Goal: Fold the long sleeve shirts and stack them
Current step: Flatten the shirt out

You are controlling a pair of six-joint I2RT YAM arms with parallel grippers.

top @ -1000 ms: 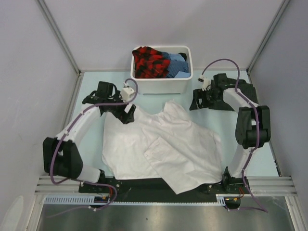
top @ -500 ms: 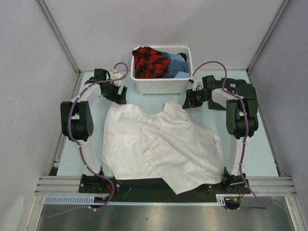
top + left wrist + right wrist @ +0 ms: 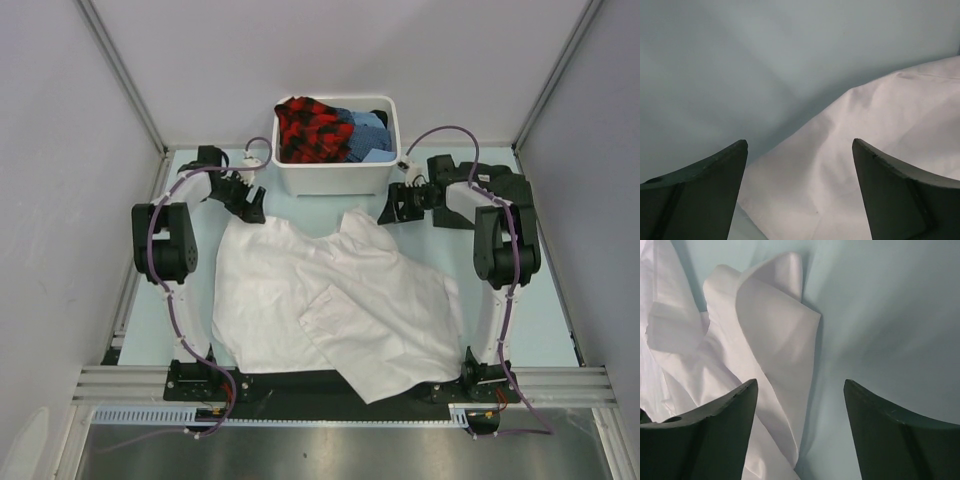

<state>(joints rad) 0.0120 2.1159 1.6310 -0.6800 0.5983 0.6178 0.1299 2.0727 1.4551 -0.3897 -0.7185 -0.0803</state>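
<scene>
The large white shirt (image 3: 330, 295) lies rumpled and partly folded across the middle of the pale green table, its near edge reaching onto the dark bar at the front. My left gripper (image 3: 248, 208) is open and empty just above the shirt's far left corner; that corner fills the left wrist view (image 3: 865, 150). My right gripper (image 3: 392, 210) is open and empty beside the shirt's far right point, whose curled cloth edge (image 3: 775, 330) shows in the right wrist view. No dark striped shirt shows as such.
A white plastic tub (image 3: 340, 175) stands at the back centre between the grippers, holding red-black checked cloth (image 3: 312, 130) and blue cloth (image 3: 368, 130). Grey walls close the left, right and back. A metal rail (image 3: 340, 385) runs along the front.
The left arm has swung toward the back. The left gripper has come down over the shirt's far left part and now sits by the tub; the right gripper has moved left toward the shirt's far point.
</scene>
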